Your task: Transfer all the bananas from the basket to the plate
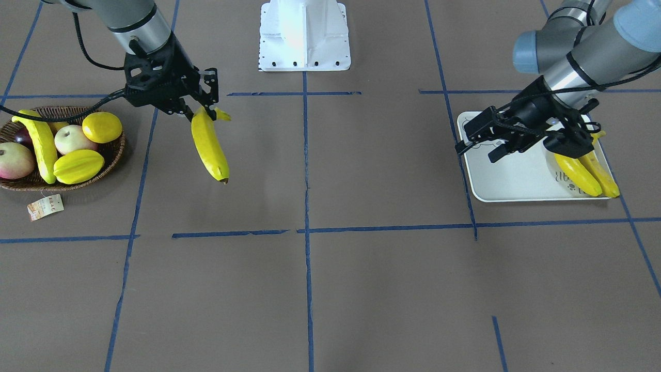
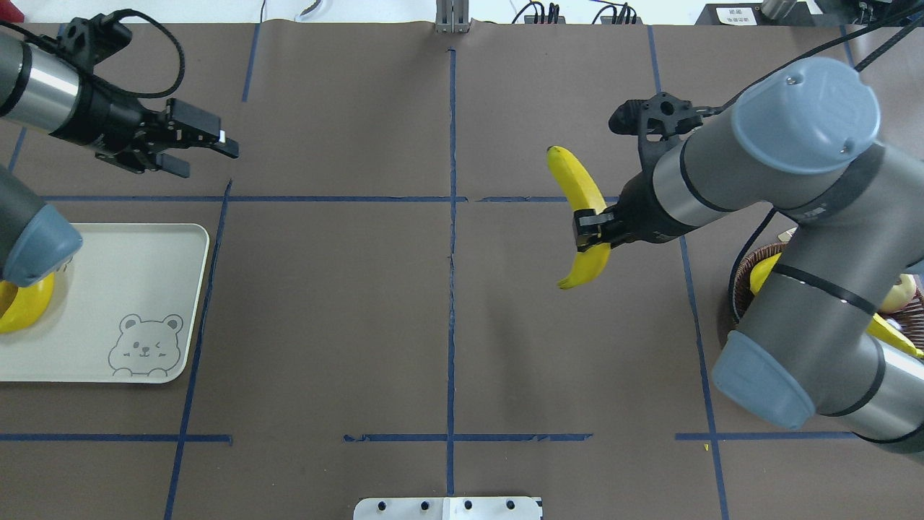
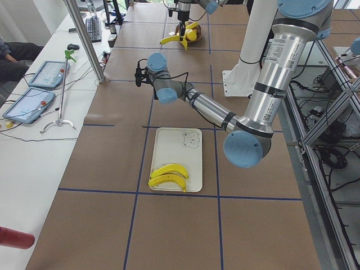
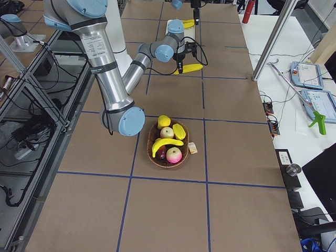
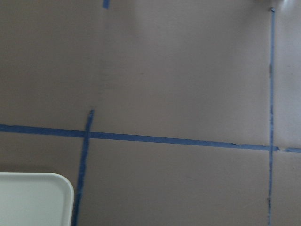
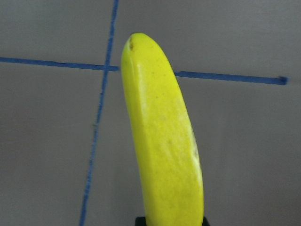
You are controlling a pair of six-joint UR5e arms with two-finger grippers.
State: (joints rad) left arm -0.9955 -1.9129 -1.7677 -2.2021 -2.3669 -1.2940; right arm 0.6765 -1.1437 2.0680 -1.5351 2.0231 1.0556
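My right gripper (image 1: pixel 204 111) is shut on a banana (image 1: pixel 209 147) and holds it in the air between the basket and the table's middle; it also shows in the overhead view (image 2: pixel 577 206) and fills the right wrist view (image 6: pixel 162 141). One banana (image 1: pixel 41 144) lies in the wicker basket (image 1: pixel 120 152). Two bananas (image 1: pixel 578 175) lie side by side on the white plate (image 1: pixel 516 175). My left gripper (image 2: pixel 209 148) is open and empty, raised just beyond the plate's (image 2: pixel 130 274) far corner. The left wrist view shows only the plate's corner (image 5: pixel 33 200).
The basket also holds a lemon (image 1: pixel 102 127), a star fruit (image 1: pixel 78 166) and two apple-like fruits (image 1: pixel 72 139). A paper tag (image 1: pixel 45 206) lies in front of it. The robot's white base (image 1: pixel 304 36) stands mid-table at my side. Blue tape lines cross the brown table.
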